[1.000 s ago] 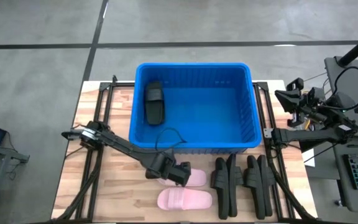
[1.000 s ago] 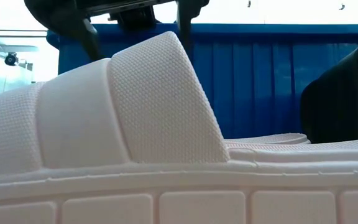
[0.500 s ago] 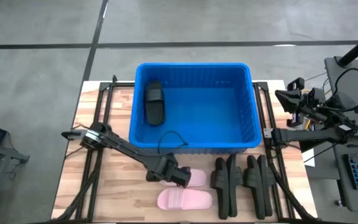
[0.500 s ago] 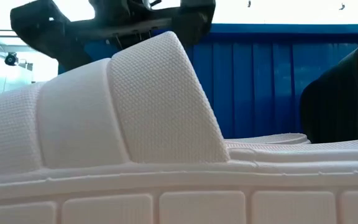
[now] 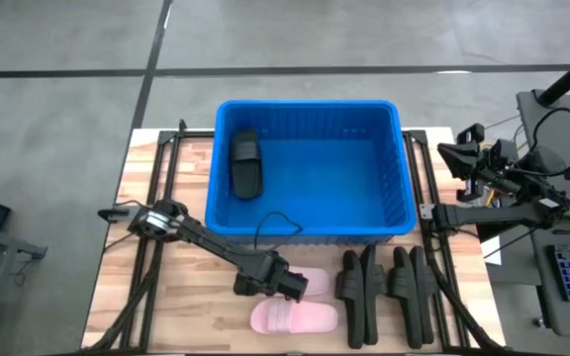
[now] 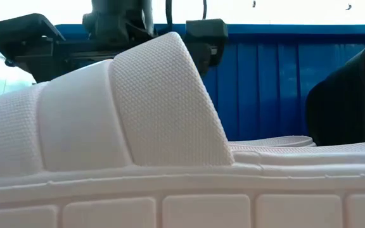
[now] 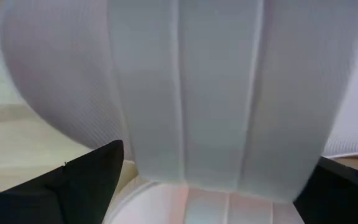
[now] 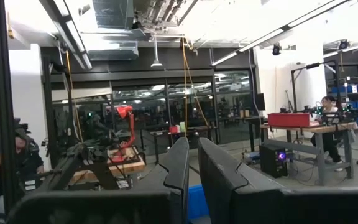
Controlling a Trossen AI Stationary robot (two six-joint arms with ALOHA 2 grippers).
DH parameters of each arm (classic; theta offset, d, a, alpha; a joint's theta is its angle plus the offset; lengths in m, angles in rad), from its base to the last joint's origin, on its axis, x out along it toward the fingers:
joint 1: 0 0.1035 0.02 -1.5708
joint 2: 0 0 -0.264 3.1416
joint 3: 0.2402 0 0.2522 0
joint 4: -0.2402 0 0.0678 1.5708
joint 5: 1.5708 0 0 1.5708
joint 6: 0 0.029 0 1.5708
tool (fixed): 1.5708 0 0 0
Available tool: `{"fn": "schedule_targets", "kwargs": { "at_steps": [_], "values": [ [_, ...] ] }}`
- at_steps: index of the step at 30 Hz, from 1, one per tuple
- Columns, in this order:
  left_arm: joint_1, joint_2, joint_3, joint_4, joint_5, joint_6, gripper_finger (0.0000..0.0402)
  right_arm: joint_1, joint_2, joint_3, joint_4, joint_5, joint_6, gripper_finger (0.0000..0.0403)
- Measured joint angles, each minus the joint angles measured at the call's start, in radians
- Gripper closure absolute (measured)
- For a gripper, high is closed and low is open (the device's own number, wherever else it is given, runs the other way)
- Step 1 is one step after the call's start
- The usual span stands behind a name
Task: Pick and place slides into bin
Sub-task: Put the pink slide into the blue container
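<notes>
Two pale pink slides lie on the table in front of the blue bin (image 5: pixel 310 222): a far one (image 5: pixel 313 284) and a near one (image 5: pixel 295 317), which fills the low view (image 6: pixel 138 126). My left gripper (image 5: pixel 293 285) is open, low over the far pink slide, its fingers (image 7: pixel 73 186) standing on either side of the slide's broad strap (image 7: pixel 222 93). One black slide (image 5: pixel 245 164) lies in the bin. Several black slides (image 5: pixel 384 292) stand on edge at the near right. My right gripper (image 8: pixel 192 165) is shut, parked off the table's right edge (image 5: pixel 483 168). My left gripper comes at the far pink slide's strap (image 7: pixel 166 155) from above, one finger on each side of it, the fingers lying across the strap. I cannot tell whether the fingers touch it. The slide lies flat on the table.
The black slides (image 6: pixel 347 95) stand close to the right of the pink pair. The bin's near wall (image 6: pixel 284 76) rises just behind the left gripper. The bin floor (image 5: pixel 334 178) to the right of the black slide is bare.
My left gripper has come down onto the far pink slide and gone a little toward the table's near edge. It now stands lower behind the near pink slide. The slides have kept still.
</notes>
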Motion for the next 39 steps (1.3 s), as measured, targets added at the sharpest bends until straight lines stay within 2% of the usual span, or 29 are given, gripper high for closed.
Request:
{"fn": "schedule_targets", "kwargs": {
  "at_steps": [6, 20, 30, 39],
  "values": [
    [0.000, -0.009, 0.017, -0.088, 0.009, -0.001, 0.0020, 0.000, 0.000, 0.000, 0.000, 0.000, 0.000, 0.0374],
    [0.002, -0.016, 0.008, -0.147, 0.019, 0.026, 0.0143, 0.000, 0.000, 0.000, -0.021, -0.003, 0.001, 0.0374],
    [0.002, -0.020, 0.007, -0.182, 0.019, 0.030, 0.0198, 0.000, 0.000, 0.000, -0.021, -0.003, 0.001, 0.0374],
    [0.002, -0.026, 0.013, -0.205, 0.020, 0.034, 0.0301, 0.000, 0.000, 0.000, -0.021, -0.003, -0.004, 0.0374]
  ]
}}
